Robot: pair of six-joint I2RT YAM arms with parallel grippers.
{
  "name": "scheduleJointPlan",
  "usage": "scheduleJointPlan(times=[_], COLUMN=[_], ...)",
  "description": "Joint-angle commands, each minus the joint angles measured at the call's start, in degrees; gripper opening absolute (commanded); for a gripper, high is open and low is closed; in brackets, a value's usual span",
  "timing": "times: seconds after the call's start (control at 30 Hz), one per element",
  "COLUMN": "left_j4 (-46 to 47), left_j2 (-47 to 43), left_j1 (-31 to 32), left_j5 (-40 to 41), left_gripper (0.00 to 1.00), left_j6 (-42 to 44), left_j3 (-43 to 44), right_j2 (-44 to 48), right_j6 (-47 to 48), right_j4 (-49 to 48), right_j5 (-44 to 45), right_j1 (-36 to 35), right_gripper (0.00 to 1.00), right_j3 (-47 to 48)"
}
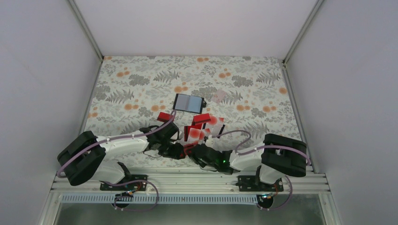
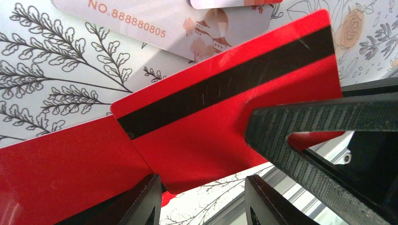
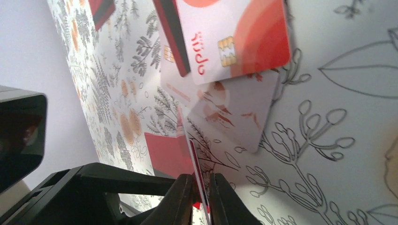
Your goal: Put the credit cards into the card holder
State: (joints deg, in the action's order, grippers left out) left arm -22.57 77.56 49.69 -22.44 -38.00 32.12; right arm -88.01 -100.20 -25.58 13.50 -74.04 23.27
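The card holder lies open on the flowered cloth, black with grey-blue pockets. Several credit cards lie scattered just in front of it. My right gripper is shut on the edge of a red card with a black stripe, held on edge above the cloth. In the left wrist view its ribbed finger presses on that card. My left gripper is open just below the card's lower corner and grips nothing. Both grippers meet near the table's front edge.
A second red card lies beside the held one. A white numbered card, a white card with a chip and a pale clear card lie close by. The metal rail runs along the near edge.
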Motion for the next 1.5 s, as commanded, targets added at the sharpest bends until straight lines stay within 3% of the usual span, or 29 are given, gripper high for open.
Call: scheduleJointPlan(times=[0.0,0.4,0.5,0.63,1.0,1.23,1.47], left_j4=[-5.16,-6.2,-8.82,-11.82,-14.09,-13.51,-15.68], left_j2=[2.47,0.59,-2.9,-5.29,-8.62,-11.19,-10.3], left_j1=[1.03,1.04,1.09,0.86,-3.05,-6.08,-8.43], left_j5=[-1.74,-1.34,-0.24,0.49,-3.39,-15.1,-21.03], left_gripper=[0.46,0.46,0.54,0.61,0.64,0.68,0.68], left_j6=[0.99,0.99,1.62,2.81,11.59,17.82,23.67], left_j3=[-1.88,-0.15,2.23,5.61,15.42,23.52,32.41], right_j2=[1.23,4.07,5.84,8.34,19.22,39.31,54.22], right_j6=[1.6,5.12,7.54,10.13,21.4,29.62,36.42], right_j4=[-1.67,3.24,3.13,-1.7,-10.52,-2.2,17.24], right_j5=[4.84,3.61,2.85,1.28,-6.24,-16.71,-29.15], right_j1=[0.73,1.04,1.55,2.58,7.55,13.57,19.6], right_gripper=[0.06,0.03,0.03,0.03,0.03,0.03,0.03], right_j3=[1.17,1.25,0.28,-3.79,-13.9,-16.24,-9.31])
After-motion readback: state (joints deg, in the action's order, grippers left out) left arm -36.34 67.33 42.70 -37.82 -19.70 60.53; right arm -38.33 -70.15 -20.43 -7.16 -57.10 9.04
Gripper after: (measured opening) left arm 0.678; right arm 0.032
